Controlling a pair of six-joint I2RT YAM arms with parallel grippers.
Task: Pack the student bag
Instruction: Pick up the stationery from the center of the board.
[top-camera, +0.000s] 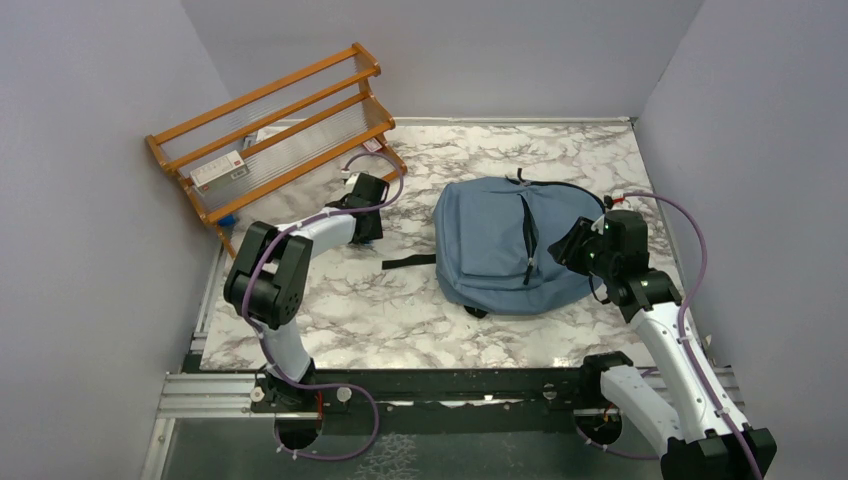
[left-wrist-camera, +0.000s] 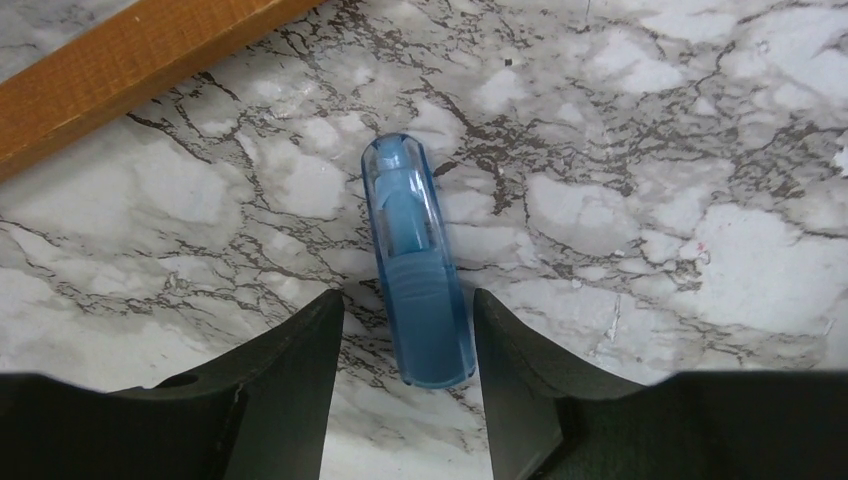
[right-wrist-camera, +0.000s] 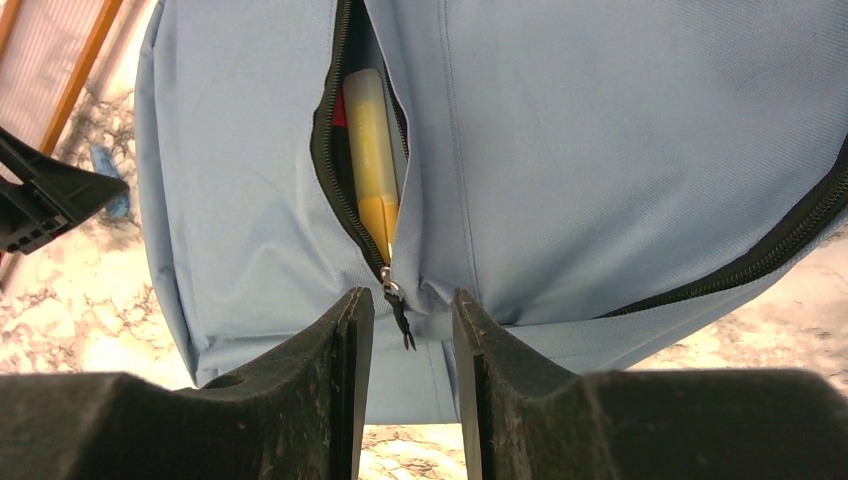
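Left hand (left-wrist-camera: 407, 300) apart astride blue tube (left-wrist-camera: 415, 260); right hand (right-wrist-camera: 412, 295) apart at student bag (right-wrist-camera: 600, 150) zipper (right-wrist-camera: 322, 170) end.

A marble-patterned table (top-camera: 400, 320) is carrying everything, with pale lilac walls (top-camera: 90, 150) closing it in on three sides. An orange-brown wooden rack (top-camera: 270, 120) with ribbed clear tiers is standing at the far left corner, angled across it. A white box with a red label (top-camera: 217, 170) is lying on one of its middle tiers. A translucent blue capped tube (left-wrist-camera: 415, 260) is lying flat on the bare table, near the rack's wooden rail but apart from it.
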